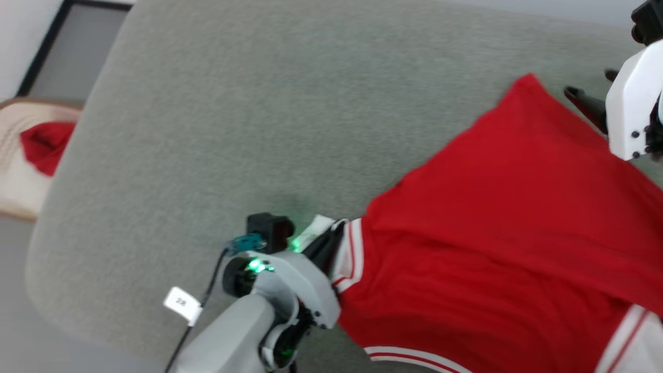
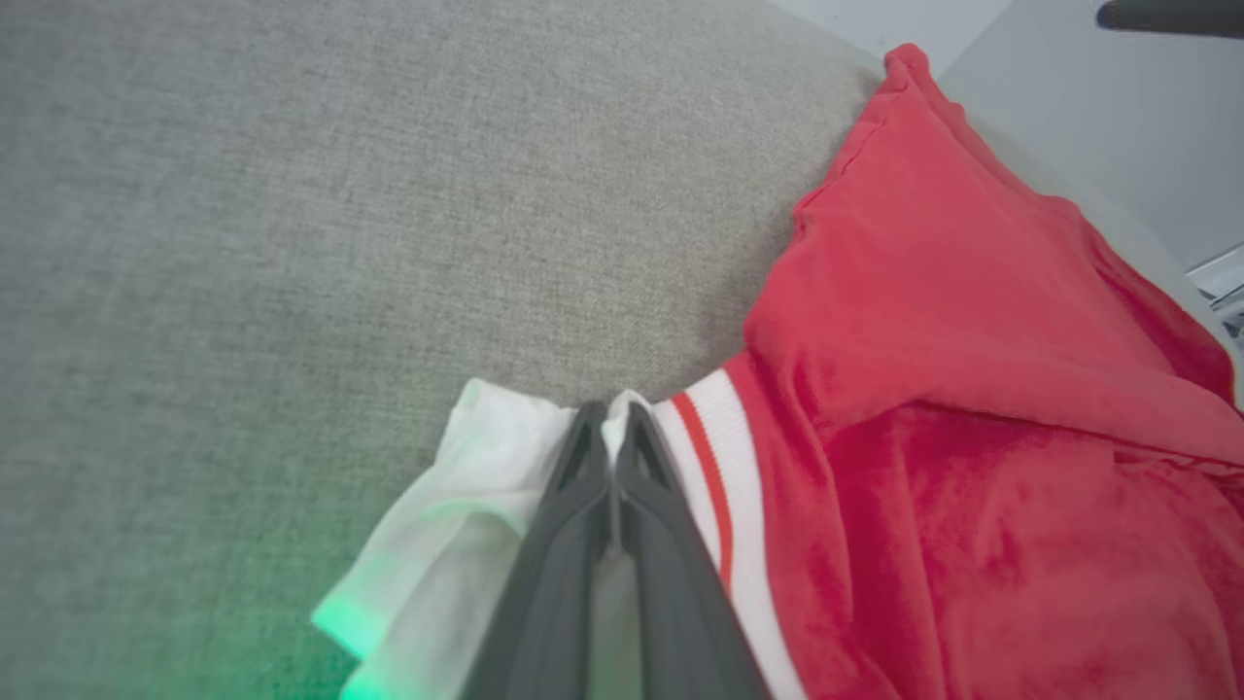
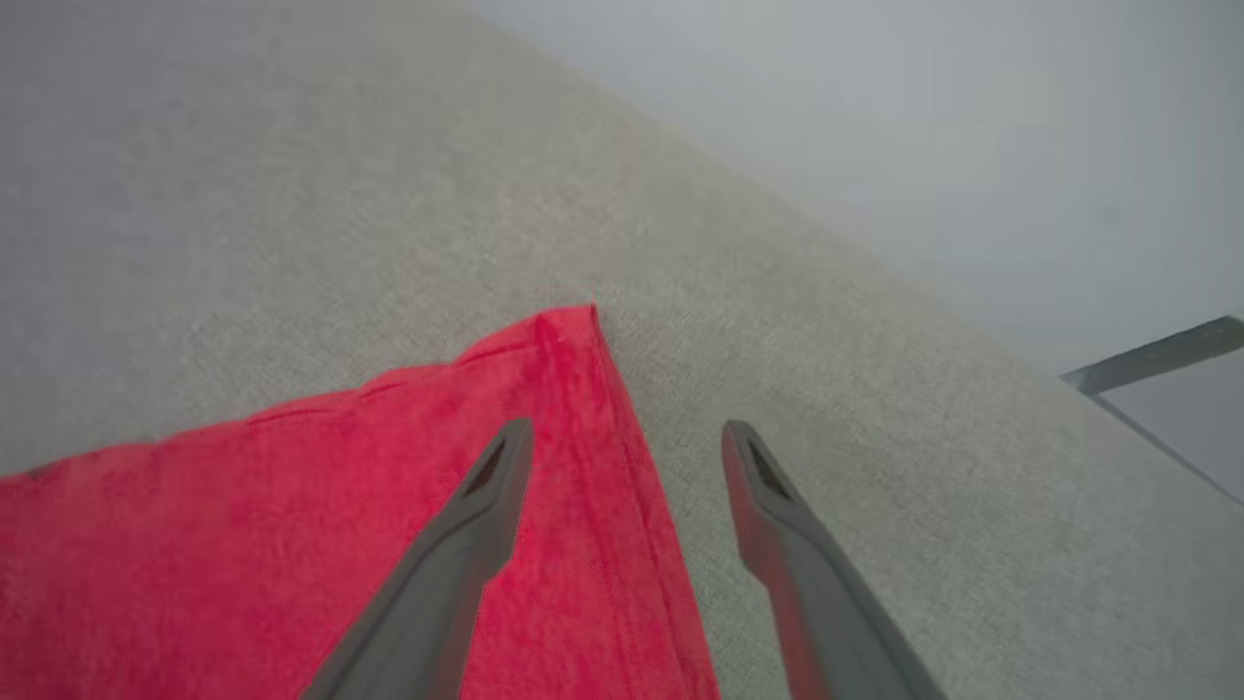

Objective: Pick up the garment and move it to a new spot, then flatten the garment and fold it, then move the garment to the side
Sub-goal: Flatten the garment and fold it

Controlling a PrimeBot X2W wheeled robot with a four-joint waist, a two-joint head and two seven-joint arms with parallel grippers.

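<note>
The garment (image 1: 497, 233) lies plain red side up over the right half of a grey padded surface (image 1: 233, 103). One white sleeve with red-striped trim points toward the middle. My left gripper (image 1: 331, 239) is shut on that sleeve's edge; in the left wrist view the two dark fingers (image 2: 583, 457) press together on the white cloth (image 2: 466, 506) beside the garment's red body (image 2: 972, 437). My right gripper (image 1: 590, 89) hovers open at the garment's far corner (image 3: 569, 335). Its midpoint (image 3: 630, 433) lies over the hem: one finger above red cloth, the other above bare surface, holding nothing.
At the far left, beyond the surface's rounded edge, a pale round basket (image 1: 15, 176) holds a small red cloth bundle (image 1: 44, 145). A dark-framed panel (image 1: 72, 46) stands behind it. Grey floor (image 1: 31, 342) runs past the near-left edge.
</note>
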